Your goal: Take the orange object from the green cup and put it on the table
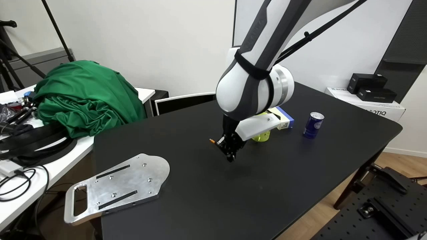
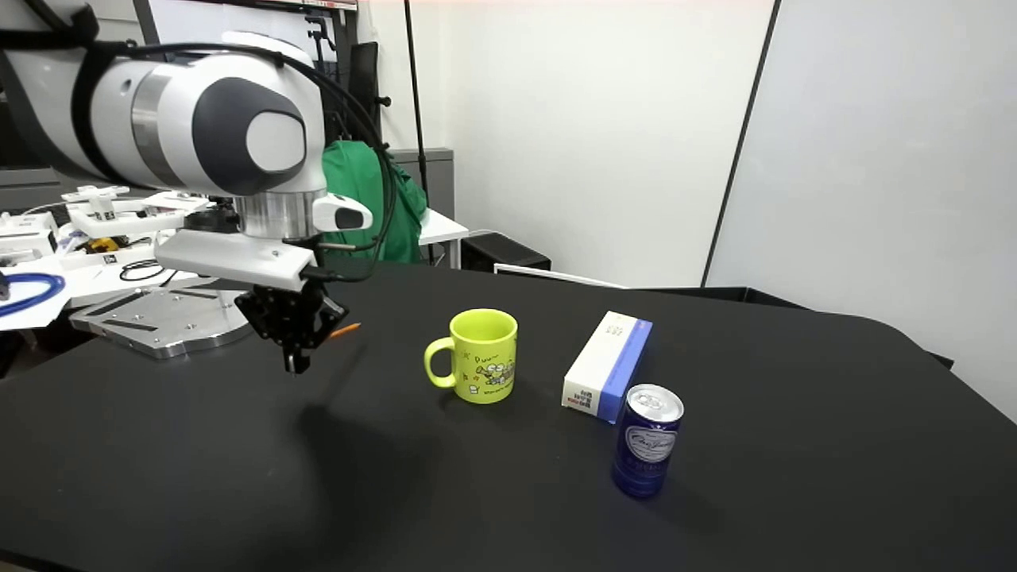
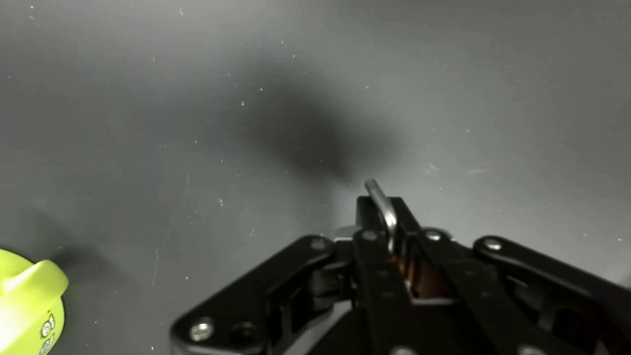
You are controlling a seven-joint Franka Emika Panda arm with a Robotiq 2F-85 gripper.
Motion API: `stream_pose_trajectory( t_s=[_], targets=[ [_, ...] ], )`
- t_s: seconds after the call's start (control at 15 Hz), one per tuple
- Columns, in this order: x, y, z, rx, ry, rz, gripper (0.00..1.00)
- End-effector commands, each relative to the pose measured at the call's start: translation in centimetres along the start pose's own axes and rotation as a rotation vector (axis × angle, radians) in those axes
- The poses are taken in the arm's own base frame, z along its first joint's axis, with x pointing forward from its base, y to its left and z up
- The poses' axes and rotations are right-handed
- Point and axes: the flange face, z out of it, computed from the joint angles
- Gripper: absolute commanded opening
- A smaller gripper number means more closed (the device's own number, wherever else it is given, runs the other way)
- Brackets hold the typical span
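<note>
Gripper [image 3: 385, 213] filled the lower right of the wrist view, fingers clenched on the orange object [image 2: 344, 330]. In an exterior view the piece jutted out rightward, left of frame centre, clear of the table [image 2: 493, 492]. Bent metal rod [image 3: 382, 203] showed between the fingertips; could not tell whether it was of one piece with the orange. Green cup [image 2: 485, 361] stood upright near mid-frame, handle to the left. Right of it lay a white-and-blue box [image 2: 608, 365]; dark blue can [image 2: 647, 445] stood upright near its lower end. Metal plate [image 1: 125, 183] lay lower left in an exterior view.
</note>
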Motion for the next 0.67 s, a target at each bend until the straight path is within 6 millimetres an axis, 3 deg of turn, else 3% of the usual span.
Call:
stream_pose_trajectory(
  t_s=[0.0, 0.47, 0.53, 0.6],
  targets=[
    [-1.3, 0.2, 0.8, -0.002, 0.009, 0.018, 0.02],
    [-1.9, 0.6, 2.5, -0.014, -0.009, 0.022, 0.02],
    [-1.9, 0.6, 2.6, -0.016, -0.013, 0.023, 0.35],
    [-1.9, 0.6, 2.6, -0.017, -0.018, 0.025, 0.35]
  ],
)
